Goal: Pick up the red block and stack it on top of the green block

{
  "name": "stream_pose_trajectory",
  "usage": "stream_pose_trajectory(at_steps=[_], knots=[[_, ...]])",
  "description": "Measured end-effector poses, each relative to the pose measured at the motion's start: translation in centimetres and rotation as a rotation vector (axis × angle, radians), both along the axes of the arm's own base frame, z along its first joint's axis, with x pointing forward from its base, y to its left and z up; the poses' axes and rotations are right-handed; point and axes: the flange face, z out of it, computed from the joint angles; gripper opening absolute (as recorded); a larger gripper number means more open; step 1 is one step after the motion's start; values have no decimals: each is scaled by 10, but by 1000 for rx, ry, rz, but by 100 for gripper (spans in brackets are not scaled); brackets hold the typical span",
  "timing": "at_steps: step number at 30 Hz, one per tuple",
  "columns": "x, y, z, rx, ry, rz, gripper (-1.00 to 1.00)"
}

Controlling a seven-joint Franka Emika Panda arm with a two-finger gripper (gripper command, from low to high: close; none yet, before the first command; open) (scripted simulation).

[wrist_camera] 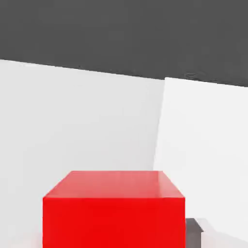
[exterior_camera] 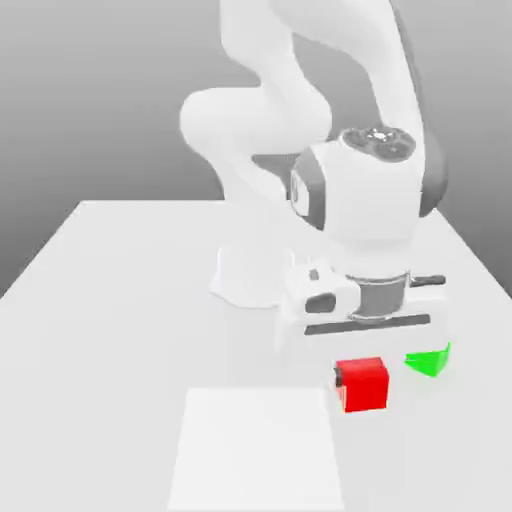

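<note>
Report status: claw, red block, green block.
Claw shut on red block. Green block sits on the table, apart from red, toward the exterior view's right. Nothing between the two.

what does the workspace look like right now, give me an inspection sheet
surface: white table, with a paler rectangular patch at its near edge
job's things: red block sits under the hand, not on the green block; the green one lies just to the exterior view's right of it, partly hidden by the hand. Whether the red block is clear of the table cannot be told
clutter: nothing seen
grippers: gripper shut on the red block, a dark finger against the block's side
cables: nothing seen
surroundings: plain grey backdrop, the arm's white base standing on the table behind the blocks
</note>
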Motion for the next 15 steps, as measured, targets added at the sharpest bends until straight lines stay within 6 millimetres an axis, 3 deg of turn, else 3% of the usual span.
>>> stream_pose_trajectory(at_steps=[4, 12, 15], knots=[[-42, 46, 7, 0, -3, 281, -100], [-136, 106, 13, -17, -12, 832, -100], [-146, 112, -1, -26, -16, 897, -100]])
